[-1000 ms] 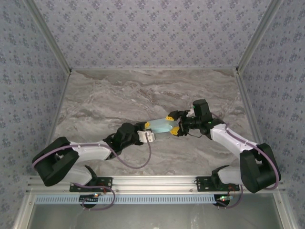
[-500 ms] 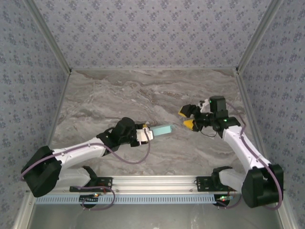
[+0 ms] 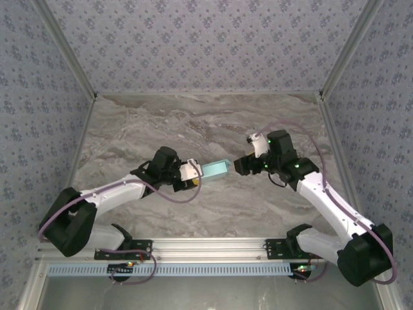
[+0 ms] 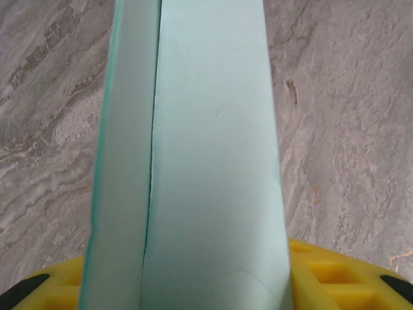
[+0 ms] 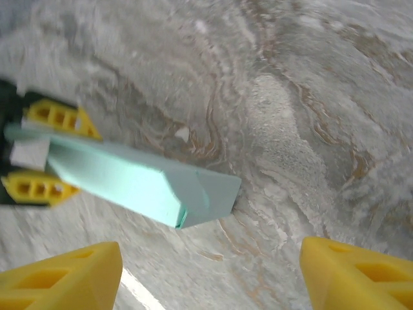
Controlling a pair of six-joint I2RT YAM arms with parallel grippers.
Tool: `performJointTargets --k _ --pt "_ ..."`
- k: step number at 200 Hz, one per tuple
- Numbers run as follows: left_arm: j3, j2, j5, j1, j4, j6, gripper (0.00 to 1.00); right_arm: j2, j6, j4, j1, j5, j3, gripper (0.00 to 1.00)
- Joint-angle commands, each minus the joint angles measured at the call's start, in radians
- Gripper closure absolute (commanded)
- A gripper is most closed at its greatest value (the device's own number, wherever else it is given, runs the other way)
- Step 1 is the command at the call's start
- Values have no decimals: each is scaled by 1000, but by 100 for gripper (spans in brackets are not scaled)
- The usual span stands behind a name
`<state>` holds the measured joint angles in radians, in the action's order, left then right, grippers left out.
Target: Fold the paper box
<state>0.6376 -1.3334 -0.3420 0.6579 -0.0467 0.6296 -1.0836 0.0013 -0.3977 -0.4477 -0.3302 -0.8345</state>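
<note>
I see my left gripper (image 3: 193, 172) clamped on the paper box (image 3: 215, 170), its yellow fingers (image 5: 57, 117) pressed against the two wide faces of the near end, so the jaws stand partway closed with the mint card filling the gap between them. From the left wrist view the box runs straight out ahead of the fingers, a long flat sleeve with one narrow folded side on the left and a seam running along its length. The far end is folded shut and squared off, and it points toward my right gripper (image 3: 244, 163). That gripper sits just beyond the box's free end, apart from it. Its two yellow fingertips (image 5: 358, 271) are spread wide in the right wrist view, with nothing between them but the grey marbled table (image 3: 161, 123). The box lies ahead of the right gripper and toward its left finger, with the closed end nearest. I cannot tell whether that free end touches the table or hangs just above it; a thin shadow shows beneath it
</note>
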Motion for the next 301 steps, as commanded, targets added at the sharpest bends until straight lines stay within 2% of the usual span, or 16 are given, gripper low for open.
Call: performJointTargets --k 1,30,52,69,85,101,119,139,158,176,187,212,249,282,301 --pt "-3 -2 -122 -27 -47 -2 54 -35 -235 -23 -78 122 3 26" --pt "-4 -22 -133 -39 -60 16 54 -137 -252 43 -104 129 -38 39" --pt "-3 -20 -150 -40 -60 19 54 -200 -285 43 -116 176 -107 39" --pt "0 -18 -159 -38 -67 16 54 -241 -310 23 -108 159 -144 41" --pt "6 -23 -164 -39 -68 19 53 -271 -319 10 -106 140 -166 50" --pt "17 -29 -167 -40 -55 18 52 -288 -318 3 -107 125 -176 65" --pt "19 -38 -153 -39 -61 12 52 -295 -315 4 -111 126 -179 73" --pt "29 -38 -140 -38 -64 -13 52 -307 -265 15 -120 169 -184 80" --pt "40 -40 -138 -39 -66 -45 52 -340 -167 9 -148 181 -206 83" --pt "50 -51 -134 -40 -69 -79 51 -379 -57 -22 -189 256 -244 88" --pt "63 -62 -107 -40 -60 -104 51 -394 6 -32 -211 318 -255 88" --pt "119 -93 -84 -39 2 -152 51 -404 70 -43 -245 361 -273 88" --pt "123 -94 -72 -39 -22 -178 50 -421 232 -147 -240 378 -350 87" --pt "116 -111 -74 -40 -64 -208 48 -504 386 -279 -249 382 -454 88" --pt "115 -119 -10 -39 -99 -239 48 -520 428 -271 -268 402 -440 88"
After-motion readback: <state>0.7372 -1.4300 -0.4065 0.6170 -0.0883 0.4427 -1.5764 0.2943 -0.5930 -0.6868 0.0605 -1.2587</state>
